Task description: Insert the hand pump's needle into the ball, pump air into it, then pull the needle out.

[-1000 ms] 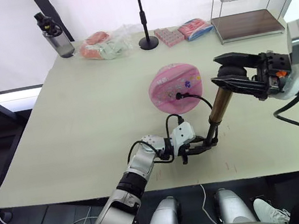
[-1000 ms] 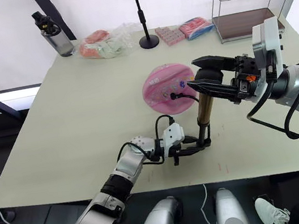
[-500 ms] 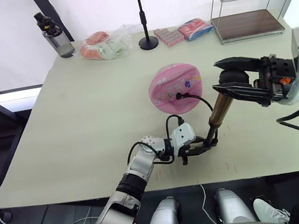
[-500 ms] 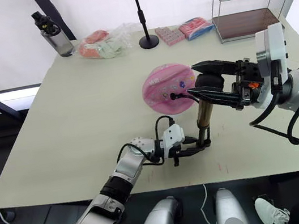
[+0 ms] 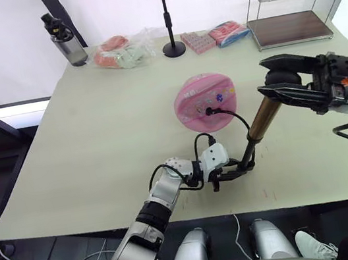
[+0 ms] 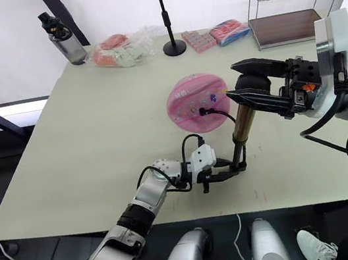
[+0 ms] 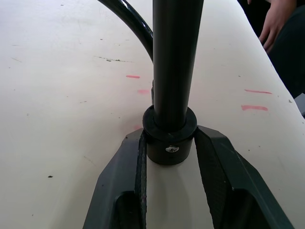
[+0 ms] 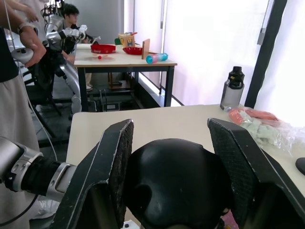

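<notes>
Left gripper (image 5: 233, 173) low over the worktop (image 5: 94, 130), clamped on the hand pump (image 5: 260, 120) base, right gripper (image 5: 271, 80) reaching level, fingers around its black T-handle, ball (image 5: 204, 101) just beyond, hose plugged in.

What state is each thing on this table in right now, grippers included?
Ball: resting on the table, hose plugged into it.
Pump: tilted, base on the table.
Hose: looping from the ball to the pump's base.
Left gripper: shut on the pump's base.
Right gripper: fingers on either side of the pump's handle.
Bottle: upright, capped.
Wire shelf: upright.
</notes>
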